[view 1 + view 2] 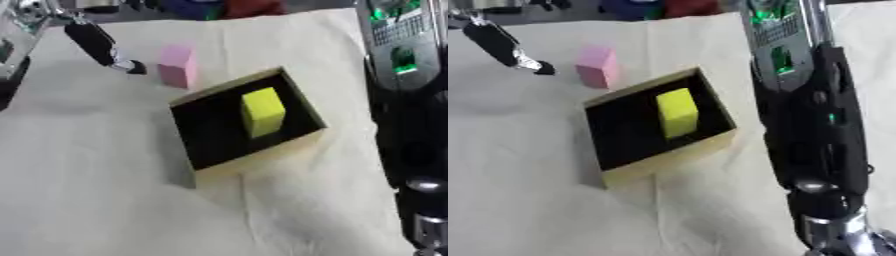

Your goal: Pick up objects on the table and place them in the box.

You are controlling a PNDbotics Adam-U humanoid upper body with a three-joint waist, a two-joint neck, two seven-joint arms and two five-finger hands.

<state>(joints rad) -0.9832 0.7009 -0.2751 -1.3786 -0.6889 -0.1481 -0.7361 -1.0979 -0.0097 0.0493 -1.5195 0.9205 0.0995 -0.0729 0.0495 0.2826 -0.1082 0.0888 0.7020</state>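
Note:
A pink block [178, 66] stands on the cream cloth just behind the far left corner of the box. The box [215, 167] is tan cardboard with a black inside, set askew at the middle of the table. A yellow block [262, 111] lies inside it toward the right. My left hand [93, 43] comes in from the upper left, open and holding nothing, and one straight black finger ends a short way left of the pink block. My right forearm [807, 125] runs down the right side, and its fingers are out of the picture.
The cream cloth [96, 200] covers the table, with wide bare stretches left of and in front of the box. Dark, blue and red shapes [219, 7] sit beyond the far edge.

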